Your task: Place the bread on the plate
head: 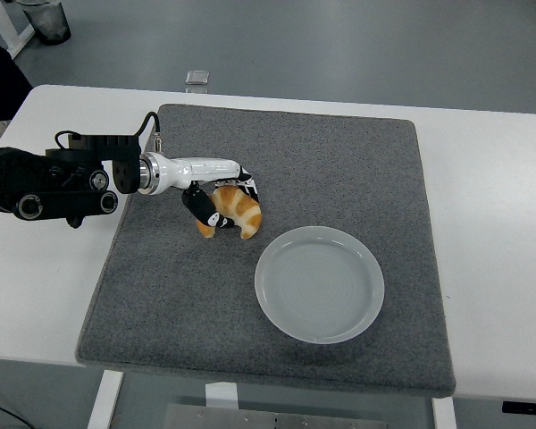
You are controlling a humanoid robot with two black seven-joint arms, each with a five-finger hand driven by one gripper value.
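Observation:
A golden-brown croissant [237, 213] is held in my left hand [220, 200], whose black and white fingers are curled around its left side. It hangs slightly above the grey mat [339, 170], left of and above the plate. The pale grey round plate [319, 283] lies empty on the mat's lower right part. My left arm [62, 179] reaches in from the left edge. My right arm is out of view.
The mat covers the middle of the white table [491, 206]. A small clear object [196, 78] lies on the floor beyond the table's far edge. A dark bin [45, 20] stands at the top left.

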